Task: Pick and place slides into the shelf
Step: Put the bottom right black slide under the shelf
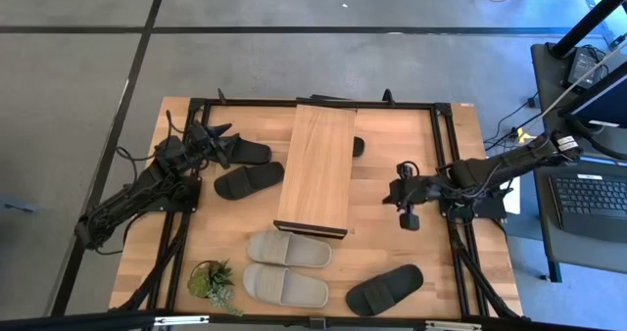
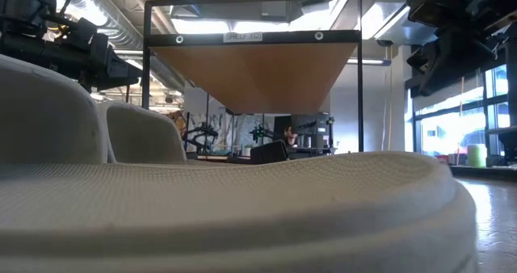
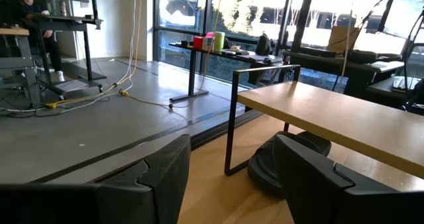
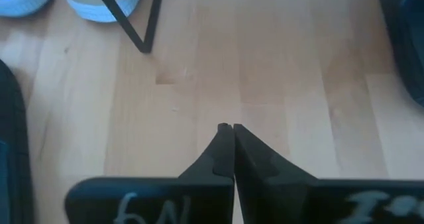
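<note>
The shelf (image 1: 315, 169), a light wood plank on a dark frame, stands mid-table. A black slide (image 1: 358, 147) lies partly under its far right side, also seen in the left wrist view (image 3: 285, 161). Two black slides (image 1: 240, 152) (image 1: 249, 180) lie flat left of the shelf, and another (image 1: 384, 289) sits near the right front. Two beige slides (image 1: 289, 249) (image 1: 285, 286) lie side by side at the shelf's near end. My left gripper (image 1: 217, 140) is open over the far-left black slide's end, holding nothing (image 3: 232, 177). My right gripper (image 1: 407, 206) is shut, pointing down over bare wood (image 4: 227, 128).
A small green potted plant (image 1: 213, 280) stands at the near left, beside the beige slides. Dark frame rails (image 1: 443, 135) border the tabletop. Bare wood lies between the shelf and my right arm. In the low view the beige slides (image 2: 242, 216) fill the foreground before the shelf (image 2: 254, 63).
</note>
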`<state>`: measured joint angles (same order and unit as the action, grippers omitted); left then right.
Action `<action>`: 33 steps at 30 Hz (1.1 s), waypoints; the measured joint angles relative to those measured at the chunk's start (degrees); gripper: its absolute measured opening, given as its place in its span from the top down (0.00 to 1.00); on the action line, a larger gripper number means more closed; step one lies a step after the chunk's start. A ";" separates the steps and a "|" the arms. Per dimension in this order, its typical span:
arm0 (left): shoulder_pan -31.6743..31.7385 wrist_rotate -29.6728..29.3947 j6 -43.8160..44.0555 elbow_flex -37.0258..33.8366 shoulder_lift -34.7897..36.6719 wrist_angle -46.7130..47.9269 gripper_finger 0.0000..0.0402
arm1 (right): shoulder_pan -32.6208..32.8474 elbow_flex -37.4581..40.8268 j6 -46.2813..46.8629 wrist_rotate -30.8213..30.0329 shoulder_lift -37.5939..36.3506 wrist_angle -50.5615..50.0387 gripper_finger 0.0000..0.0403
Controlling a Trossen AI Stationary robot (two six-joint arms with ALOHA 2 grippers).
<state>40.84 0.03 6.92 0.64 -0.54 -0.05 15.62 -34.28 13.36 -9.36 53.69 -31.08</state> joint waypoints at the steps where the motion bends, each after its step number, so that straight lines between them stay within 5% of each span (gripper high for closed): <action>1: 0.01 0.00 0.00 0.00 0.00 0.00 0.48 | -0.30 0.00 -0.19 0.02 0.00 -0.05 1.00; 24: 0.02 0.00 0.00 0.00 0.01 0.00 0.48 | -9.16 0.00 -3.17 6.86 3.21 0.88 1.00; 29: 0.02 0.00 0.00 0.00 0.00 0.00 0.48 | -7.85 0.02 -2.06 17.84 3.21 1.97 1.00; 33: 0.02 0.00 0.00 0.00 0.00 0.00 0.48 | -4.40 0.02 0.90 18.96 3.21 5.58 0.99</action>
<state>40.86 0.03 6.92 0.64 -0.54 -0.05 11.22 -34.26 14.26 9.61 56.90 -25.50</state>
